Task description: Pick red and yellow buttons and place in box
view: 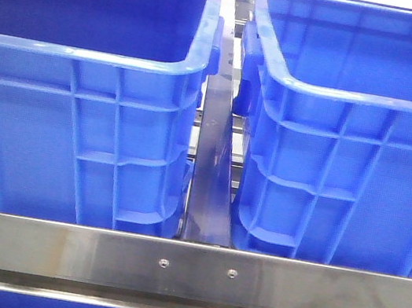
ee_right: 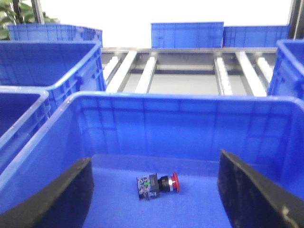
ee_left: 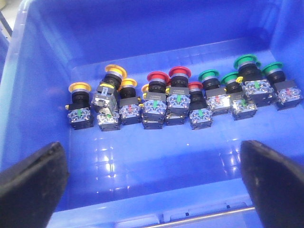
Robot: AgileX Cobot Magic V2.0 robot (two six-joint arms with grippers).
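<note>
The crates (view: 76, 123) are glossy, smooth blue plastic with ribbed walls. The rail (view: 185, 270) across the lower frame is brushed, shiny metal.

1. Front view: both blue crates, left (view: 73, 138) and right (view: 347, 171), get chopped by the frame edges, and their near walls hide the floors, so no clue what's inside.
2. Left wrist view: only the tips of the left gripper (ee_left: 156, 183) fingers (ee_left: 33, 183) show.
3. Button row (ee_left: 180, 97): labels too tiny to read, pieces overlap.
4. Right wrist view: right gripper (ee_right: 154, 199) cut off too.

One red button (ee_right: 158, 183) lies in the box (ee_right: 190, 123), seemingly sideways.
</note>
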